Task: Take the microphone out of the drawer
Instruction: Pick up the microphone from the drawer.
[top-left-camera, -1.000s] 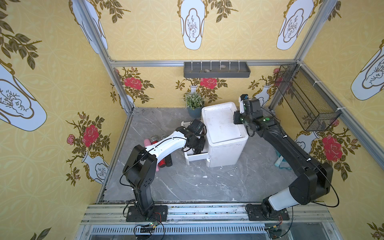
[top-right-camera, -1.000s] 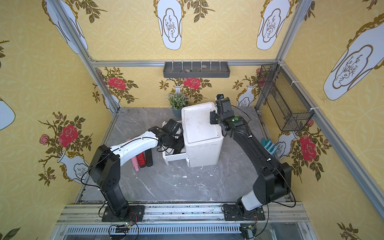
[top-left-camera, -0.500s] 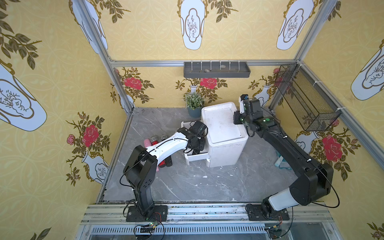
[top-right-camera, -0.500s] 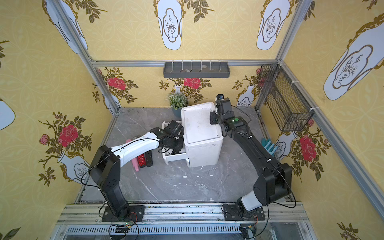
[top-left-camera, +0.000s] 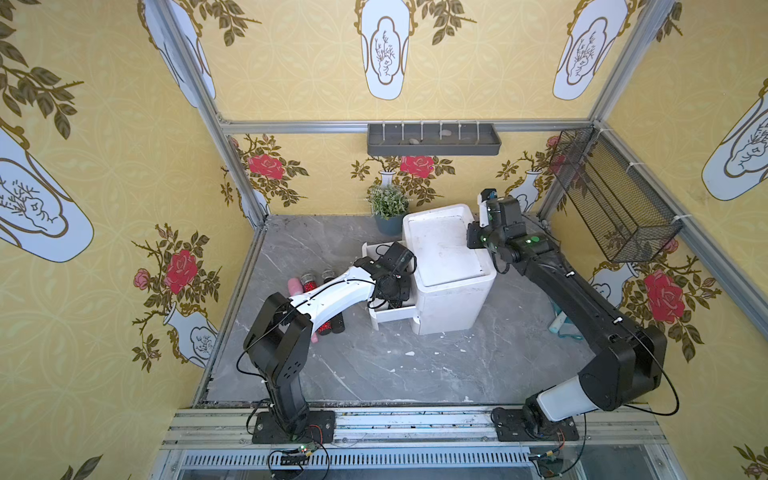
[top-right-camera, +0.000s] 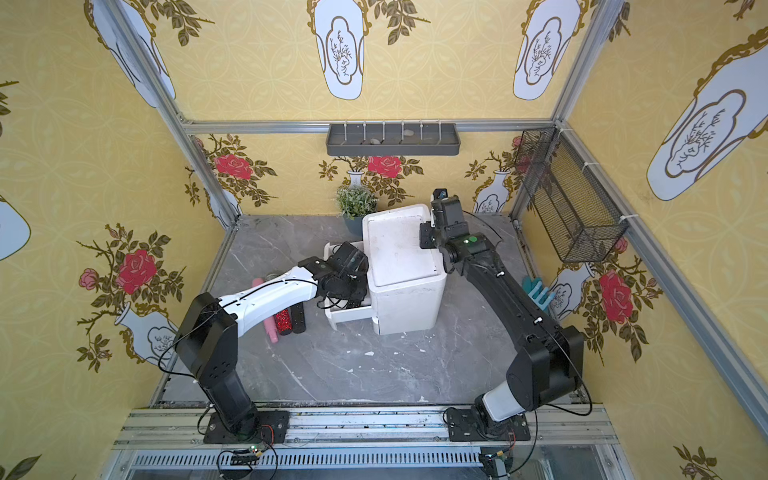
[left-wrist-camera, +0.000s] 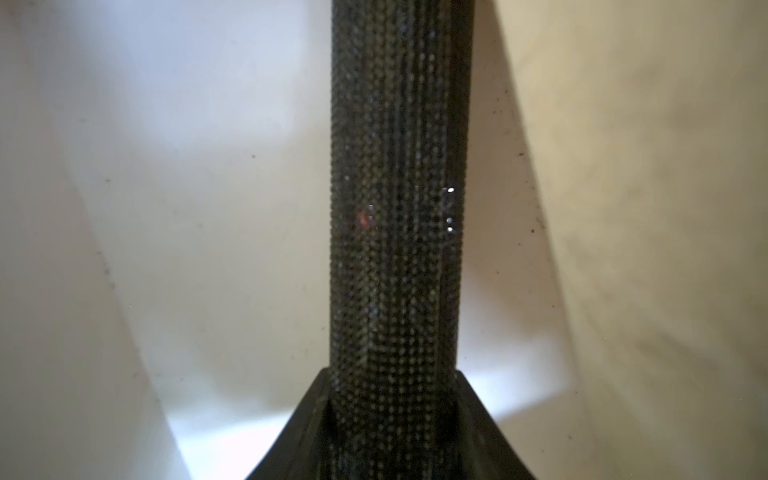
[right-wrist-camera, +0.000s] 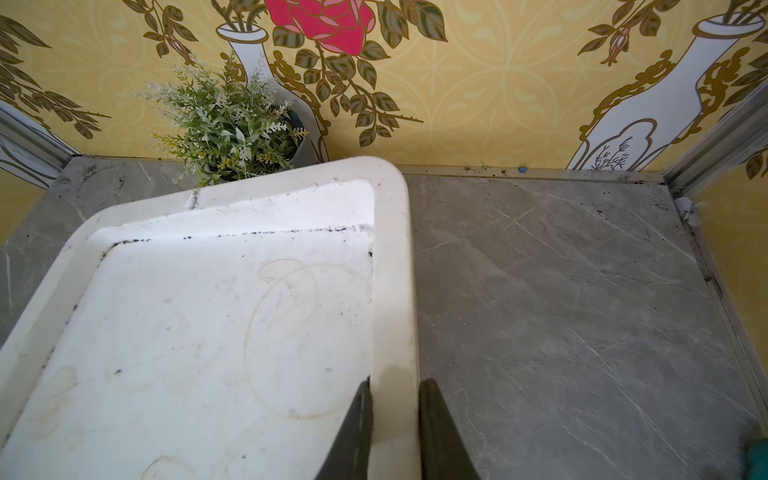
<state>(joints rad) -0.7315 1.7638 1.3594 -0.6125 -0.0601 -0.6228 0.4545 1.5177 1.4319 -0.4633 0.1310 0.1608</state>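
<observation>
Microphone (left-wrist-camera: 395, 208) — ends beyond frame, blurry

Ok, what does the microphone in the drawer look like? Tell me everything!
Of the microphone only the handle shows, in the left wrist view. It is a long, round, black stick covered in rows of tiny bumpy dots that glitter a little. It is inside the white drawer and points straight out from the left gripper, whose black fingers sit tight against both its sides. Its head is out of sight.

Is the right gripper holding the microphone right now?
No: the right wrist view shows the right gripper clamped on the top rim of the white drawer cabinet, nothing else.
</observation>
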